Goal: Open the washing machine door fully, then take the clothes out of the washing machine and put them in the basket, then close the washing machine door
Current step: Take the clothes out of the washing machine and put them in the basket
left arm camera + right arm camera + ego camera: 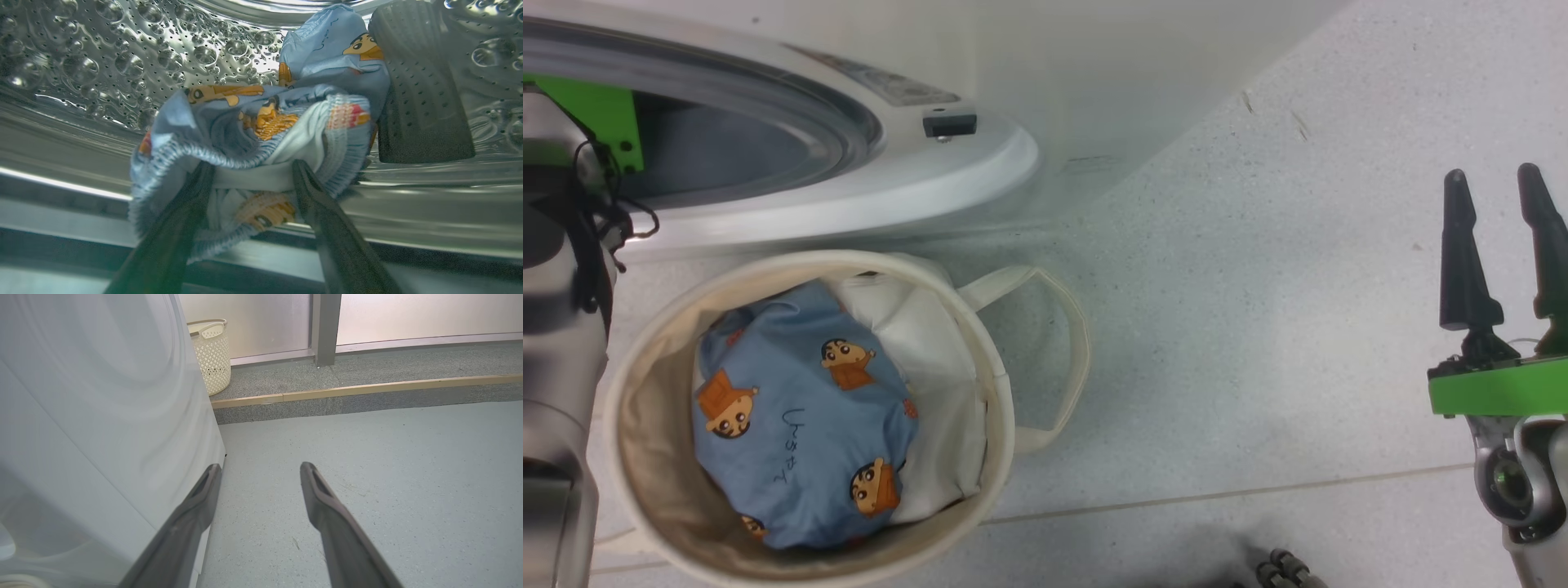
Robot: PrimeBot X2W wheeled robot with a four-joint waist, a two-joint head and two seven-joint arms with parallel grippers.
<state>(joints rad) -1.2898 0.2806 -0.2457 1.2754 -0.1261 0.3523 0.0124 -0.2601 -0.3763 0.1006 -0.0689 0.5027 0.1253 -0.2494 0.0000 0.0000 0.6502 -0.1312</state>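
Observation:
The washing machine [915,175] stands open at the upper left; its door is out of view. My left arm [564,245] reaches into the opening. Inside the perforated steel drum [102,61] lies a crumpled piece of the clothes [286,106], light blue with orange cartoon prints. My left gripper [252,165] is open, its two fingertips pressed into the garment's near edge with fabric between them. The cream basket [1005,384] sits on the floor in front of the washer and holds another light blue printed garment [800,416]. Far right, my right gripper [1491,173] hangs open over the floor.
A dark ribbed drum paddle [421,90] stands right of the garment. A white cloth item also lies in the basket. In the right wrist view my right gripper [260,466] points along the washer's white side [102,416]; a perforated plastic hamper [212,355] and a raised step [367,390] lie beyond.

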